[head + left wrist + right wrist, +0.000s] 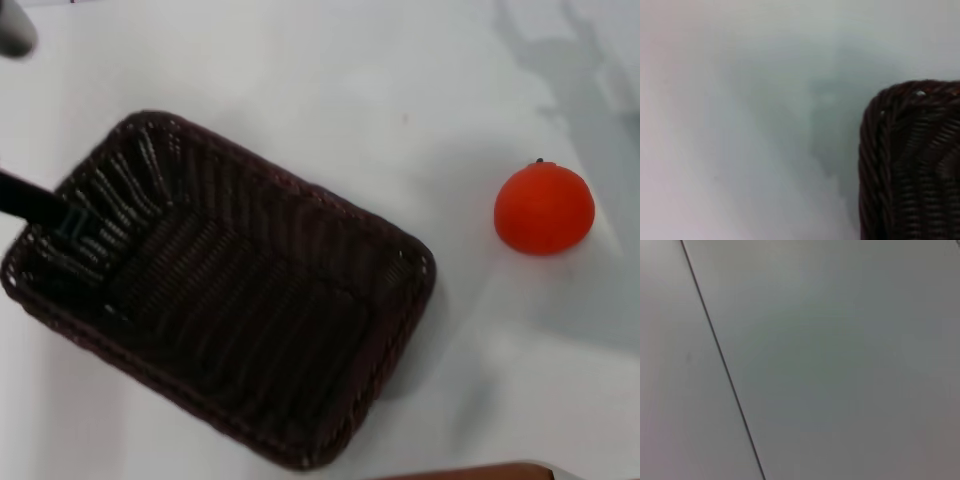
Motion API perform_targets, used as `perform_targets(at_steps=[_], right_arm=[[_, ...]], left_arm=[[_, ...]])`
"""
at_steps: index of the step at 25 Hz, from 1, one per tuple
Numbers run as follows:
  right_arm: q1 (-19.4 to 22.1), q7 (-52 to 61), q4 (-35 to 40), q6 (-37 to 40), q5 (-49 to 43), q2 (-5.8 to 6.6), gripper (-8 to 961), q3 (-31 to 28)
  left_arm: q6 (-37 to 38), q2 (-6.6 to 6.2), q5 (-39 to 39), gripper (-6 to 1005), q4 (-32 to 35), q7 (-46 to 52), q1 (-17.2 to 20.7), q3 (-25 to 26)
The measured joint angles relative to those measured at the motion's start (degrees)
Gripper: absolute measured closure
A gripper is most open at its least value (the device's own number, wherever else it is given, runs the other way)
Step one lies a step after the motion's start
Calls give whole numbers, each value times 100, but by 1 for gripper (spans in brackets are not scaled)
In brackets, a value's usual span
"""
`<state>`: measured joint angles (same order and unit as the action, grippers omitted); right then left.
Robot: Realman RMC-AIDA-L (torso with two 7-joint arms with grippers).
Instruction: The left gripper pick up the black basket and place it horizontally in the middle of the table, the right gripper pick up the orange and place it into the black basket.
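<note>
One step is in hand: the left gripper (62, 217) reaches into the black basket's (250, 300) left end (finger state unclear); the basket lies askew on the table (330, 90). Next, I judge: grip rim, square it mid-table; the orange (544, 208) sits well apart to the right, right gripper out of view.

Orange (544, 209) right of basket (230, 290)

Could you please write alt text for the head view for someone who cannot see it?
A dark woven black basket sits diagonally on the white table, empty, with the left gripper reaching into its left end. A round orange lies apart on its right.
</note>
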<state>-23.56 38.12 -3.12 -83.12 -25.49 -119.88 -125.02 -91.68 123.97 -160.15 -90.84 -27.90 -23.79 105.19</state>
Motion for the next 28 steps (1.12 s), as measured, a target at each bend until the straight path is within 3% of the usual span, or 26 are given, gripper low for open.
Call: perform_targets(at_steps=[4,9,13,20,23,28], right_arm=[[-8,-10,-5,23,0,3,-1,-57],[-28,-12,-71,155,0,9,-1,-74],[-83,-13,-90,245,-17,10,-2,-51],[-173,-23,-211,454,-44,26,-2,-33],[-197,-23,-273,483,-50,26,-1,-22],[-222,0,-370,529,-53,26,-1,95]], left_arm=[[59,15,184,798,-218,553,60,470],[-1,14,226,801,-319,1392,241,518],[9,32,366,808,-488,1903,611,512],[355,34,1185,823,-1081,2261,1460,981],[496,24,1422,834,-1136,2426,1710,958],[502,33,1430,842,-1077,2456,1768,753]])
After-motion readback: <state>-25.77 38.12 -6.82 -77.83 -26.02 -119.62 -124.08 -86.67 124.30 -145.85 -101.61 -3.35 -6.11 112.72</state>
